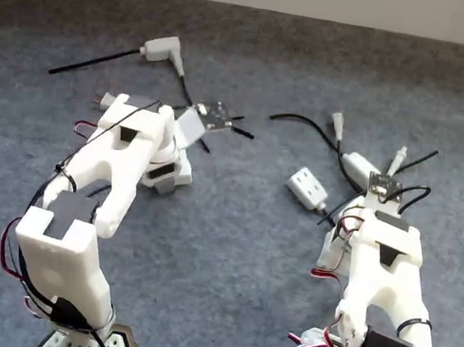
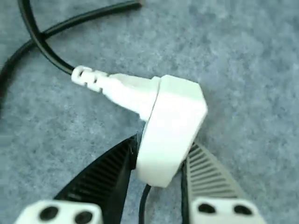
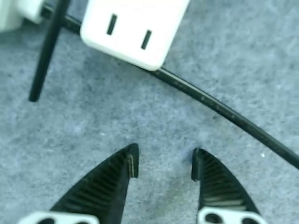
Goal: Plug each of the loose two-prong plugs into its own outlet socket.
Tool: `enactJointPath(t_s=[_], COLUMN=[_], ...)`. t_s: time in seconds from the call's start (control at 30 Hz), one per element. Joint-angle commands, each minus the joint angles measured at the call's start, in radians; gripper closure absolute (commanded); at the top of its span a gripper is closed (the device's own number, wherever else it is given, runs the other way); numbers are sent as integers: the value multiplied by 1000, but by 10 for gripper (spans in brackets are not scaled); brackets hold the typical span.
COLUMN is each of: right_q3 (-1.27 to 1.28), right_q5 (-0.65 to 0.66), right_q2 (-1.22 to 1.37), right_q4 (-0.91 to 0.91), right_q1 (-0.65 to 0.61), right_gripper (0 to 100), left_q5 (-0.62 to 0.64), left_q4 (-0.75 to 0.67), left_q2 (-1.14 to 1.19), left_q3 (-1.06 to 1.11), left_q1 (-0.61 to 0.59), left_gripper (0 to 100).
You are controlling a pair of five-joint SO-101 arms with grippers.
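Plugged socket in left claw, one socket

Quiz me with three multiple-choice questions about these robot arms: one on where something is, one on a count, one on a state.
1. Where is the outlet socket relative to the right gripper?
A) clamped inside it
B) on the carpet, ahead of it, ungripped
C) stacked on the other arm

2. How many slots show on that socket's face?
A) one
B) four
C) two

3. What state is the left gripper in?
A) shut on a white socket
B) open, empty
C) shut on a screwdriver

Answers:
1 B, the socket lies on the carpet past the open gripper.
2 C, two dark slots sit side by side.
3 A, the gripper clamps the socket's sides.
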Motion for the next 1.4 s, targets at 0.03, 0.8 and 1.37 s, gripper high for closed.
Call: enactJointPath(t_s=[0.03, 0.8, 1.37], right_q3=[1, 1, 1], right_q5=[-9, -9, -9], right_q2=[5, 5, 5], right_q4=[-48, -48, -51], right_q1=[-13, -13, -13], right_gripper=[815, 815, 815], left_q5=[89, -91, -83], left_q4=[-81, -528, -232], left_q2=[-41, 455, 1170], left_q3=[-111, -860, -1867], left_q1=[12, -58, -56], left_gripper=[997, 969, 819])
